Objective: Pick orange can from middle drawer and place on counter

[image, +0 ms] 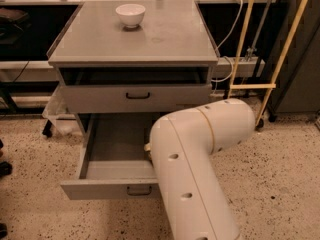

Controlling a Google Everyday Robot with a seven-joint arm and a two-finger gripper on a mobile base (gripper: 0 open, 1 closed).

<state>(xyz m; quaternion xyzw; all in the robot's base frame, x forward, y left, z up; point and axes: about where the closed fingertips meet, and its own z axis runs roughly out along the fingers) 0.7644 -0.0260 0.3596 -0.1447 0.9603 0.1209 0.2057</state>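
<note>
The middle drawer (107,184) is pulled out wide, and the bare grey floor (117,136) of its left part shows. The orange can is hidden. My gripper is out of sight behind my big white arm link (200,154), which bends down over the right part of the drawer. A small pale-tan bit (148,149) shows at the arm's left edge inside the drawer; I cannot tell what it is. The counter (165,34) is the grey cabinet top above.
A white bowl (130,14) stands at the back left of the counter. The upper drawer (137,96) is shut. Yellow wooden poles (250,59) and cables stand to the right of the cabinet. The floor is speckled.
</note>
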